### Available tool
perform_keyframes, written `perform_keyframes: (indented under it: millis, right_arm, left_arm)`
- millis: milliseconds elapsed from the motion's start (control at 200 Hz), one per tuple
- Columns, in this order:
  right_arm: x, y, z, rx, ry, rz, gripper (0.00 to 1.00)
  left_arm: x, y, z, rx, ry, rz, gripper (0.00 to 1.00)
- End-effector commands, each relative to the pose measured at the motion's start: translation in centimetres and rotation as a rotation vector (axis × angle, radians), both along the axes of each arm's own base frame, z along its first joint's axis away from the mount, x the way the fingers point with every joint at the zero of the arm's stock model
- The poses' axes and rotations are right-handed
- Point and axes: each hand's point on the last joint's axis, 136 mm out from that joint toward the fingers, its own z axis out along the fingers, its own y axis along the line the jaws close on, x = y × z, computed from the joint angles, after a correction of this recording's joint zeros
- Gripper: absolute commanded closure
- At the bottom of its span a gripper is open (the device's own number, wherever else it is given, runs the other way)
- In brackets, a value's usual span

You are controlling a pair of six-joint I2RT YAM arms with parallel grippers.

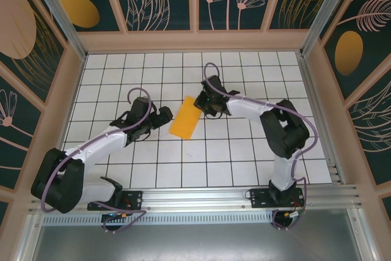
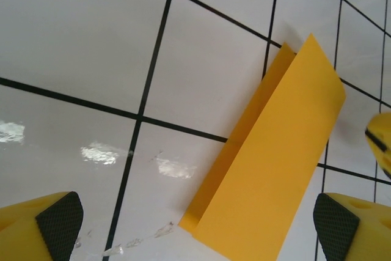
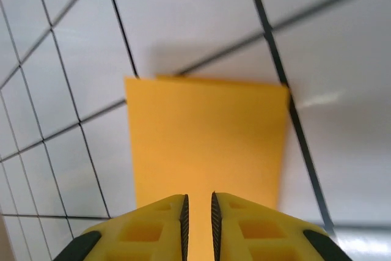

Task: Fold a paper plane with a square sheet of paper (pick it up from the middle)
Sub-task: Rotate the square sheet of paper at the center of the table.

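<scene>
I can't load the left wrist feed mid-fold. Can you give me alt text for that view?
The orange-yellow sheet of paper, folded into a strip with its lower layer peeking out along the left edge, lies on the white gridded table. The left claw is open, its black-padded yellow fingers wide apart at the bottom corners and not gripping the strip's near end.

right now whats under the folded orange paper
The paper lies on the white gridded table. Its lower layer peeks out along one long edge. Anything between the layers, and the table beneath, is covered.
</scene>
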Motion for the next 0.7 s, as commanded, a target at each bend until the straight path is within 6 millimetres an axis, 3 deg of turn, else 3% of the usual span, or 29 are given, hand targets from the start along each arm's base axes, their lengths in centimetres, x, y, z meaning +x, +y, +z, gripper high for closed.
perform_keyframes:
  millis: [0, 215, 405, 565, 696]
  right_arm:
    - [0.0, 0.6, -1.8, -0.057, 0.035, 0.128, 0.8]
    - [1.7, -0.7, -4.6, -0.123, 0.084, 0.118, 0.81]
    - [0.5, -3.4, -6.6, -0.194, 0.158, 0.036, 0.84]
    - [-1.8, -5.2, -5.9, -0.171, 0.172, -0.042, 0.84]
    - [-2.3, -5.2, -3.4, -0.087, 0.085, -0.035, 0.87]
  left_arm:
    - [1.3, -1.2, 1.9, -0.046, -0.057, -0.043, 0.02]
    - [1.0, -3.9, 3.0, -0.185, -0.063, -0.125, 0.03]
    - [0.4, -6.1, 3.7, -0.294, -0.058, -0.197, 0.09]
    - [-0.5, -8.1, 3.9, -0.322, -0.041, -0.253, 0.16]
    - [-1.4, -9.7, 3.9, -0.362, -0.03, -0.283, 0.27]
